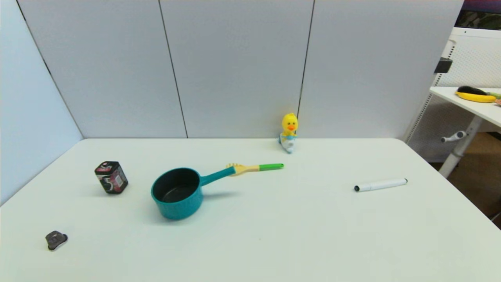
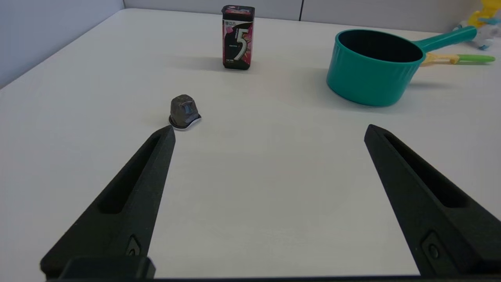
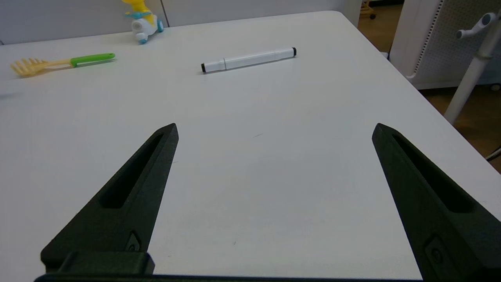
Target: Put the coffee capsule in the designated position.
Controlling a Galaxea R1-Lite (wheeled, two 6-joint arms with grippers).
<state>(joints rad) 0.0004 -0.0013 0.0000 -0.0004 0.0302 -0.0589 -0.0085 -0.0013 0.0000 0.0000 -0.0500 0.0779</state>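
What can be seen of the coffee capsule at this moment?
The coffee capsule is a tiny dark grey-brown pod, a dented truncated cone with a pale silvery flanged rim. It stands rim down on the white table, near the front left corner, apart from the black tin and teal pan. Nothing touches it; the open left hand is short of it.

Coffee capsule (image 1: 56, 239): tiny dark grey-brown truncated-cone pod, pale silvery flanged rim. Sits rim-down on the white worktop (image 1: 274, 235), narrow end up, possibly slightly tilted, hard to tell. Near-left part of the worktop, well apart from everything else. Dented-looking sides, rim edge bright on one side. Nothing touches it.
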